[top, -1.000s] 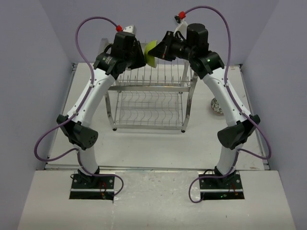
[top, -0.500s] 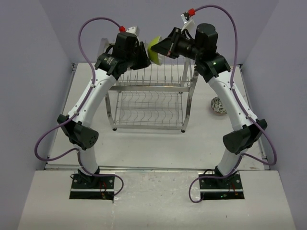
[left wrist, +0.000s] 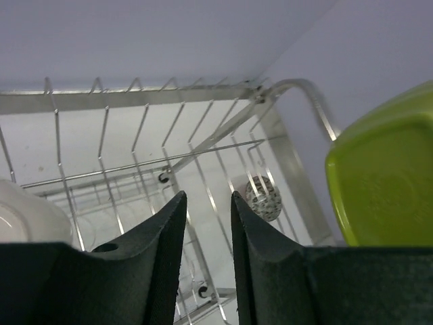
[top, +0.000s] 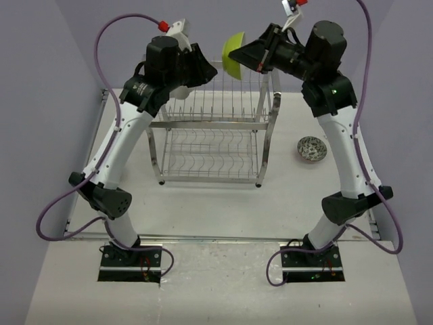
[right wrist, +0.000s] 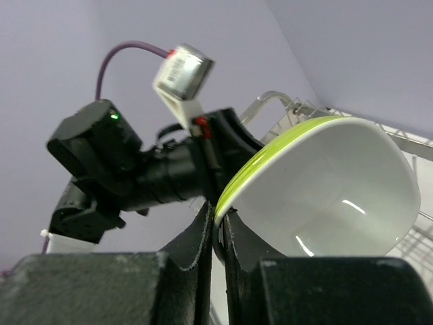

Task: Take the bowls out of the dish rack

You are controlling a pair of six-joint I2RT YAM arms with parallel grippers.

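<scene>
My right gripper [top: 245, 54] is shut on the rim of the squarish lime green bowl [top: 233, 55] and holds it tilted in the air above the top back of the chrome dish rack [top: 210, 125]. In the right wrist view the bowl [right wrist: 325, 183] shows its white inside, with its rim pinched between my fingers [right wrist: 203, 237]. My left gripper [top: 211, 69] is empty, jaws a little apart, above the rack's top left and just left of the bowl [left wrist: 385, 183]. A white bowl [left wrist: 27, 220] sits in the rack [left wrist: 169, 95]. A speckled bowl [top: 312, 148] rests on the table right of the rack.
The rack stands mid-table with rows of thin wire dividers and four posts. The speckled bowl also shows through the wires in the left wrist view [left wrist: 262, 198]. Purple walls close in the back and both sides. The two wrists are close together above the rack.
My right arm has lifted the green bowl up and to the right, above the rack. My left arm has also risen and swung slightly left.
</scene>
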